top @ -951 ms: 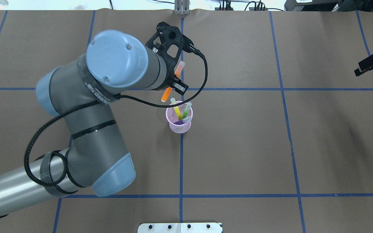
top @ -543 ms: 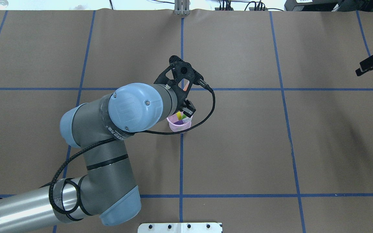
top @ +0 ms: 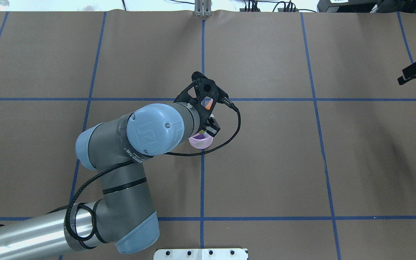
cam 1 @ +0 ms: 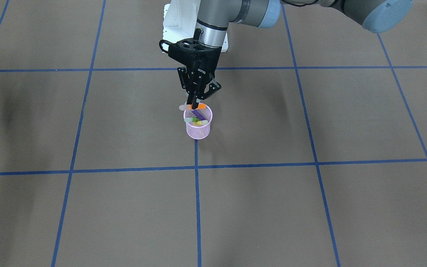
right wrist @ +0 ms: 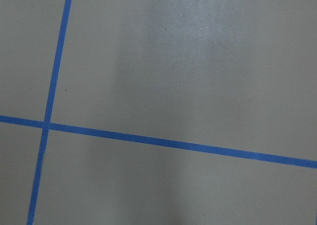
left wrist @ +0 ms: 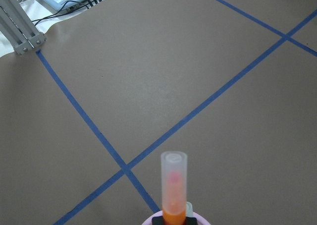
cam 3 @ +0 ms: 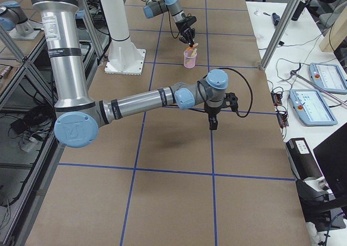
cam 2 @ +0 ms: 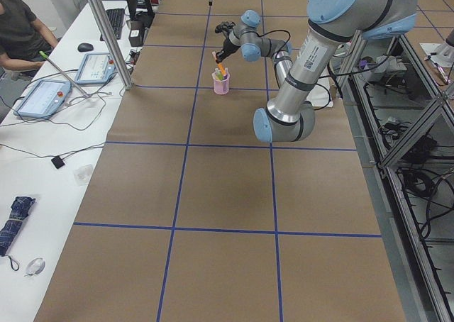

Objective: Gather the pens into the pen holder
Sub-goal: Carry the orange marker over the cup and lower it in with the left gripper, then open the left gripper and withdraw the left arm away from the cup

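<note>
My left gripper (cam 1: 196, 102) is right above the pen holder (cam 1: 198, 132), fingers clamped on the orange pen (cam 1: 201, 106). The pen slants steeply over the holder's rim on the robot's side; I can't tell if it touches. Inside the holder, the purple pen (cam 1: 199, 112), green pen (cam 1: 192, 119) and yellow pen (cam 1: 201, 122) lean together. My right gripper (cam 3: 213, 122) hangs over the table (cam 1: 310, 207), well apart. Whether its fingers are parted or closed, I cannot tell.

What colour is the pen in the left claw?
Orange pen, pale translucent cap; best in left wrist view.
</note>
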Robot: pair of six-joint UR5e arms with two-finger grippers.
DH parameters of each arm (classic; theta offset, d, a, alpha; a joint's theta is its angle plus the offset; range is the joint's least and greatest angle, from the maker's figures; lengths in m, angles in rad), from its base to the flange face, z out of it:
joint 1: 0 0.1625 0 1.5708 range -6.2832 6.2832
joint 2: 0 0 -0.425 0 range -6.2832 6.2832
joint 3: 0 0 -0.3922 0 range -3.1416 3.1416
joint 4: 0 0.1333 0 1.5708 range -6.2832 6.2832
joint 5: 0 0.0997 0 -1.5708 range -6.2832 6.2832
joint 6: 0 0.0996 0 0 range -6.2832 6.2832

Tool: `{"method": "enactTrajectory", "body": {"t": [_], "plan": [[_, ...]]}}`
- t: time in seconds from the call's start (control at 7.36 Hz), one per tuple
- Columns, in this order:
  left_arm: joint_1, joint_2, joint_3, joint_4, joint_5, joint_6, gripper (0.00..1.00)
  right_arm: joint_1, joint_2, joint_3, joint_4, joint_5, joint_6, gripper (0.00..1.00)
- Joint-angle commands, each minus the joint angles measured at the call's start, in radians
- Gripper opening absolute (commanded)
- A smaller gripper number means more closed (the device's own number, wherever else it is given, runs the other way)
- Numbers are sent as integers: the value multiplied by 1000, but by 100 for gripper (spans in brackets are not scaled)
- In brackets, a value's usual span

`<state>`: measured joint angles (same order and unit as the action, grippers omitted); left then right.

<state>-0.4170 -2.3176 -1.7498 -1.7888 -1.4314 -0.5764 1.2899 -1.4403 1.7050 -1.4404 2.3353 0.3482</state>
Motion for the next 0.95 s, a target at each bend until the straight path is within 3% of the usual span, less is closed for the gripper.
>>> {"method": "enactTrajectory", "body": {"t": [0.0,0.41,0.54,0.82], "plan": [[0,-3,26,-7,0,-6,100,0,0,-1,0,-1,0,100],[-43,13,12,5,-9,-133,100,5,3,-2,0,-2,-3,100],[-109,93,-6,11,-83,-155,100,25,3,-10,0,-5,-14,100],[-309,356,-97,9,-351,-149,100,92,5,-71,-2,-5,-150,100]]}}
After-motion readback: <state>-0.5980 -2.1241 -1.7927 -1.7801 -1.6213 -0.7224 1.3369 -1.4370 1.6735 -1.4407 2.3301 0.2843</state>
